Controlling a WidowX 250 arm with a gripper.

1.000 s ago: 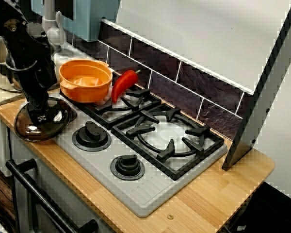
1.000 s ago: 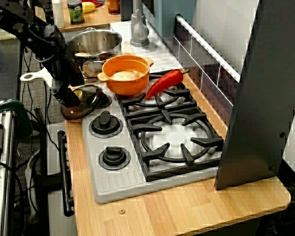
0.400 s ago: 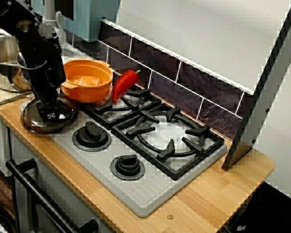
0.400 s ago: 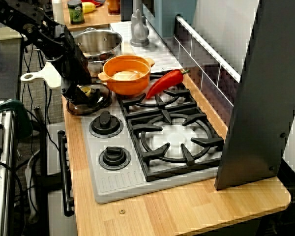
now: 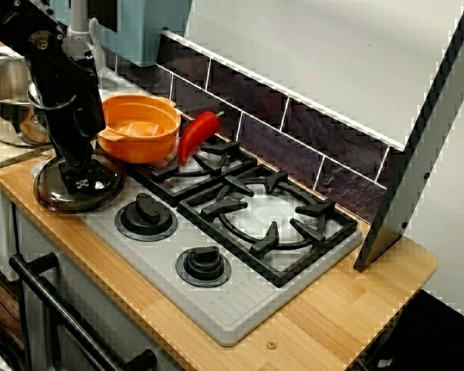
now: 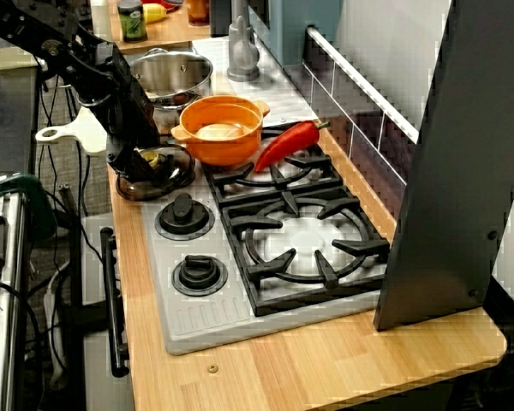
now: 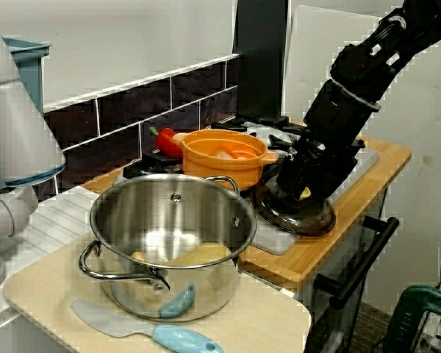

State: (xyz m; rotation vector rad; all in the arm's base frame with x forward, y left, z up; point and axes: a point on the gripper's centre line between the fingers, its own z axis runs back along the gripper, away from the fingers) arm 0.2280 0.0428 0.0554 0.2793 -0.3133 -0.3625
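Observation:
A dark glass lid (image 5: pixel 56 195) lies at the left front corner of the stove, half on the wooden counter. My gripper (image 5: pixel 79 179) comes straight down onto its centre and is shut on the lid's knob, which the fingers hide. In the view along the counter the lid (image 6: pixel 170 175) sits under the gripper (image 6: pixel 138 163), with a small yellow spot beside the fingertips. From the pot side, the gripper (image 7: pixel 298 193) stands on the lid (image 7: pixel 312 219). Just behind is an orange pot (image 5: pixel 139 124) with a red pepper (image 5: pixel 197 133) leaning by it.
A steel pot (image 7: pixel 169 228) and a blue-handled spatula (image 7: pixel 154 331) rest on a board left of the stove. Two black knobs (image 5: pixel 145 212) sit along the stove's front. A black oven handle (image 5: pixel 69 317) runs below the counter. A dark slanted panel (image 5: pixel 417 154) stands at the right end.
Over the first half second the gripper and the lid shifted together to the right, onto the stove's corner and closer to the orange pot. Since then nothing has moved.

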